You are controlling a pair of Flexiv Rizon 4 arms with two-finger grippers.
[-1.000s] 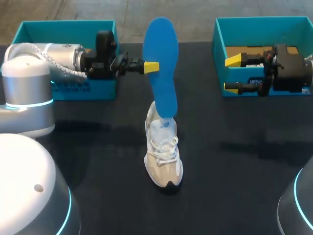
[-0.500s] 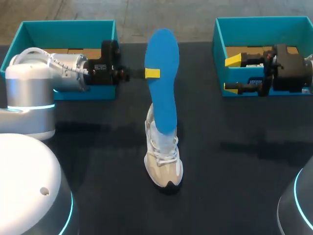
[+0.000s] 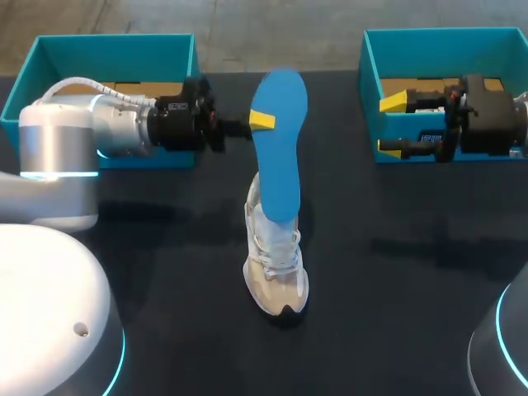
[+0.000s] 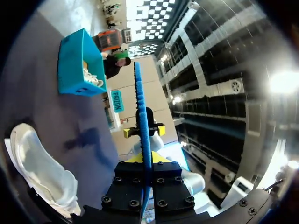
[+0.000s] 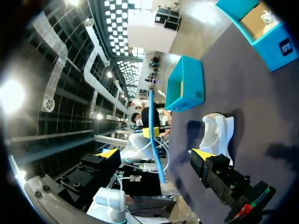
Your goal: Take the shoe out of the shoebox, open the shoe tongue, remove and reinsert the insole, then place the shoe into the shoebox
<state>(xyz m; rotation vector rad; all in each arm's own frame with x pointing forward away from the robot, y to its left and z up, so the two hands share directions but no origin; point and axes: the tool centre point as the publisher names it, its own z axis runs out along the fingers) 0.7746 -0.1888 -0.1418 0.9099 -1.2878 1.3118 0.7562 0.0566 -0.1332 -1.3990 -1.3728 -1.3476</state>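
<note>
Head view: left claw (image 3: 262, 120) clamped on the level insole (image 3: 280, 157), held well above the shoe (image 3: 276, 268); right claw (image 3: 393, 124) spread apart over a box (image 3: 445, 38).

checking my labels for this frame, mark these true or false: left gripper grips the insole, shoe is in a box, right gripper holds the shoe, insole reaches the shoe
1. The left gripper is shut on the blue insole. True.
2. The shoe lies inside a shoebox. False: the shoe stands on the table, between the left shoebox and the right shoebox.
3. The right gripper holds the shoe. False: the right gripper is open and empty, at the right shoebox.
4. The insole reaches the shoe. False: the insole is held level in the air, well above the shoe.
</note>
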